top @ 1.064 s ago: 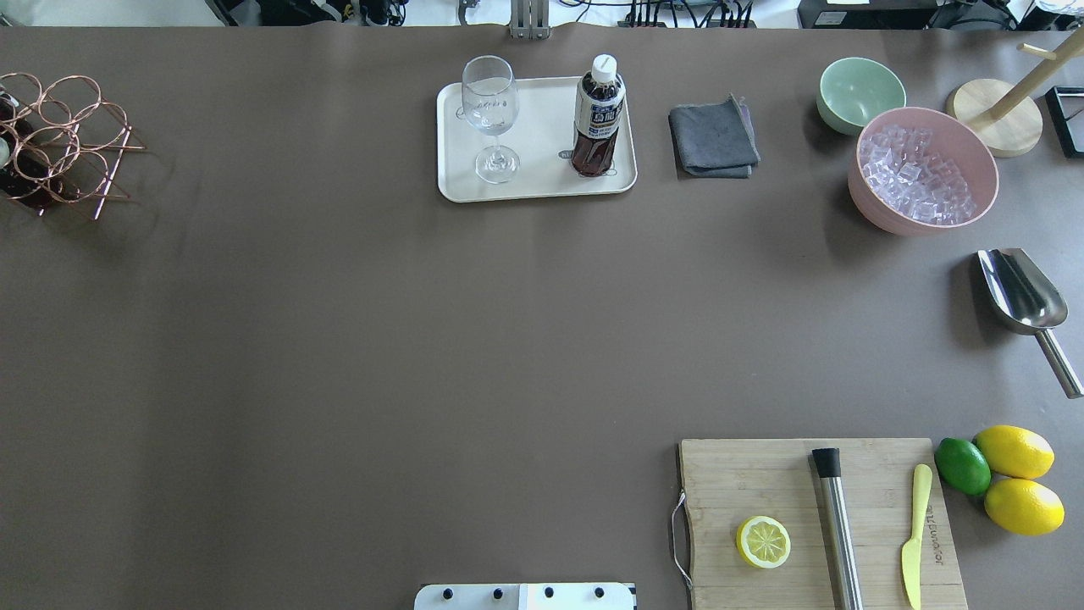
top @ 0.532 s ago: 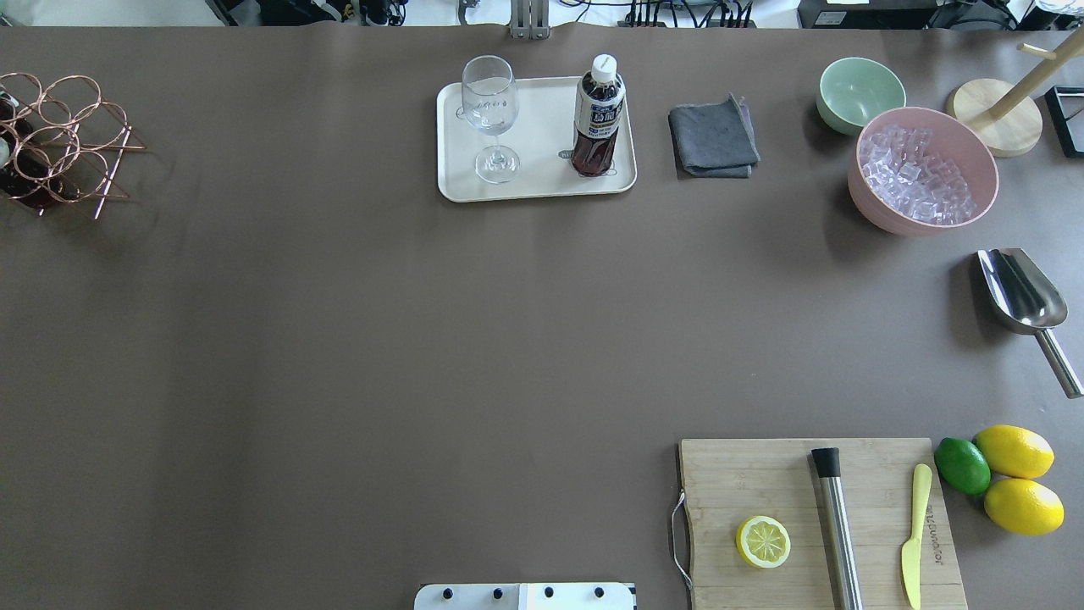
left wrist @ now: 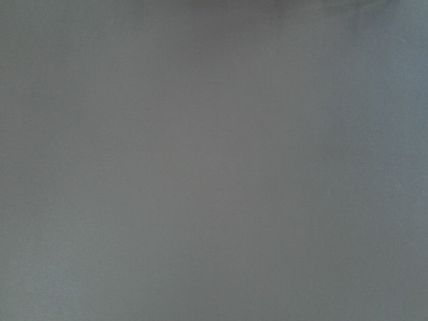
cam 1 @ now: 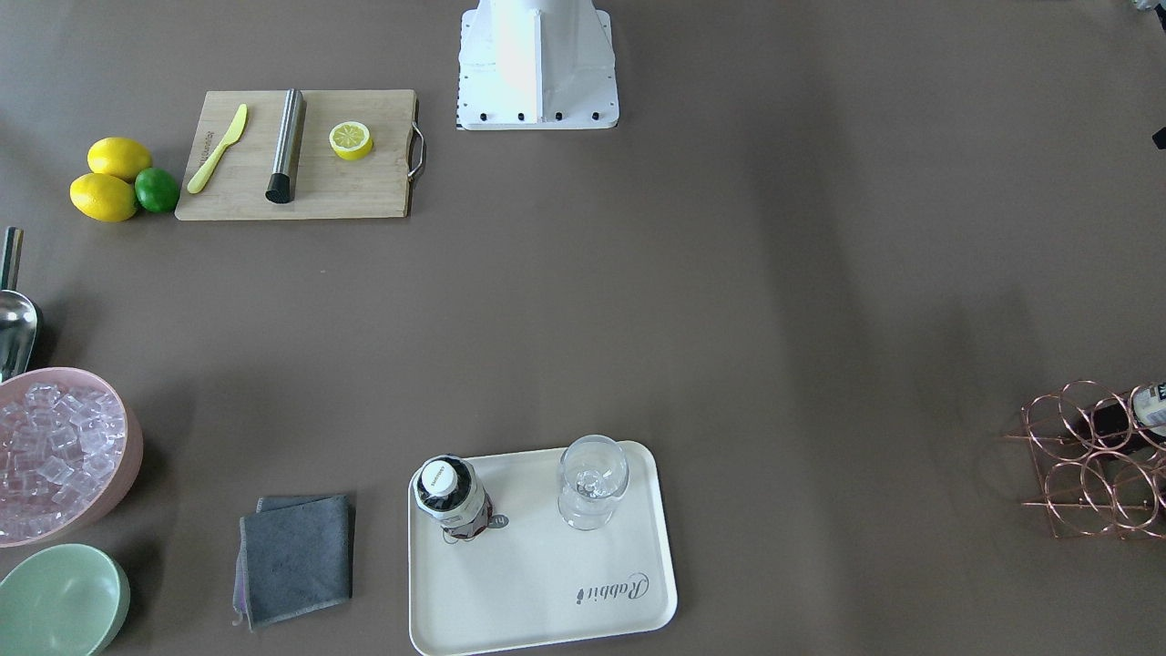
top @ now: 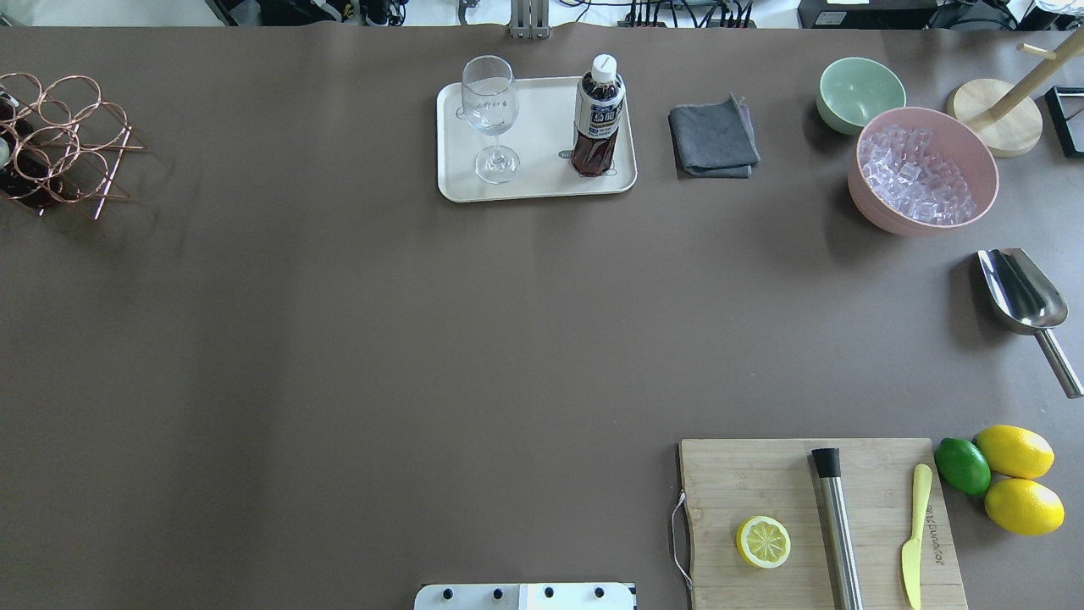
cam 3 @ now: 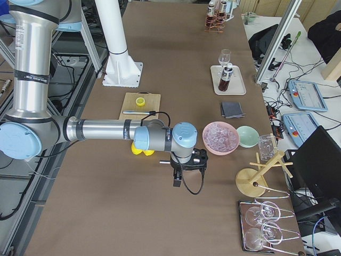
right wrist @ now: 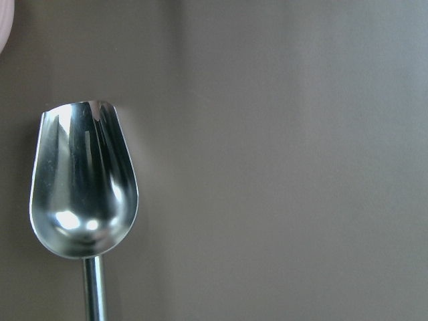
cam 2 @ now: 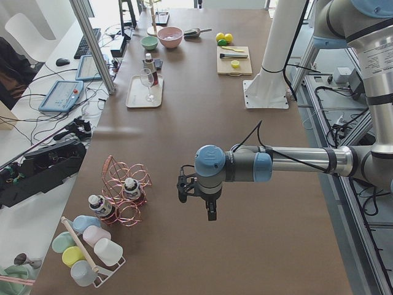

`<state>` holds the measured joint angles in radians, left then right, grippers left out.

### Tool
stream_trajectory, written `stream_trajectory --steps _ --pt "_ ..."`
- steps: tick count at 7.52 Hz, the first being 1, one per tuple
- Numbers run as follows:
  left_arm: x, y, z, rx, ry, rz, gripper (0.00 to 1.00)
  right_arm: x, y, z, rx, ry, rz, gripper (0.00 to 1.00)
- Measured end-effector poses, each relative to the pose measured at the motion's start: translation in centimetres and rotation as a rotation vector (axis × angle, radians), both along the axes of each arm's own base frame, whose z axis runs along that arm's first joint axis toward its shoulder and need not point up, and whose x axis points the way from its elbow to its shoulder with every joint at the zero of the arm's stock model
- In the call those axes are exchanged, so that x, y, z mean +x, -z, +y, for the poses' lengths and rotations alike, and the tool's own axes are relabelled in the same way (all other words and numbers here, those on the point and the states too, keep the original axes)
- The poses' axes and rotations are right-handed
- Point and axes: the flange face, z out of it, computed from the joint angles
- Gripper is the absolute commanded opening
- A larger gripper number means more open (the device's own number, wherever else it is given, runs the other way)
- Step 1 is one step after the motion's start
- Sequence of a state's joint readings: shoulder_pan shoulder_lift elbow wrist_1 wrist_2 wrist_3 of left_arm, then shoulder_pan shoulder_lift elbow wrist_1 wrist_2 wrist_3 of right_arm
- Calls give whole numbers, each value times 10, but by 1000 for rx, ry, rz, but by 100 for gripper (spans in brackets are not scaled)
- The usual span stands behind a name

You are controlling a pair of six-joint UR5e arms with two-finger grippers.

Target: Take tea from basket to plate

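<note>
One tea bottle (top: 598, 119) stands upright on the cream plate (top: 542, 127), next to a clear glass (top: 489, 110). In the front view the bottle (cam 1: 451, 497) stands on the plate's (cam 1: 547, 583) corner. The copper wire basket (top: 59, 144) lies at the table's far left and holds two more bottles (cam 2: 98, 206). My left gripper (cam 2: 198, 200) hangs above bare table near the basket (cam 2: 126, 190). My right gripper (cam 3: 187, 168) hangs near the pink ice bowl (cam 3: 220, 137). I cannot tell whether either gripper is open or shut.
A grey cloth (top: 713, 137), a green bowl (top: 860, 91) and a pink bowl of ice (top: 923, 169) stand right of the plate. A steel scoop (top: 1025, 296) lies at the right edge. A cutting board (top: 817, 521) with a lemon half, muddler and knife lies front right beside whole citrus (top: 1012, 479).
</note>
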<state>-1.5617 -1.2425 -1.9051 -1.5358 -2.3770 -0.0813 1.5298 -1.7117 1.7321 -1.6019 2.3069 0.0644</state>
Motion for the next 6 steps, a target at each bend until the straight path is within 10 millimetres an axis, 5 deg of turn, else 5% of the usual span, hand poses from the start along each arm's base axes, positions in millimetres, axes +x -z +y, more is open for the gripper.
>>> stream_trajectory --steps 6 --pt "-3 -5 3 -18 -3 -8 99 6 -32 -7 105 -68 -10 100"
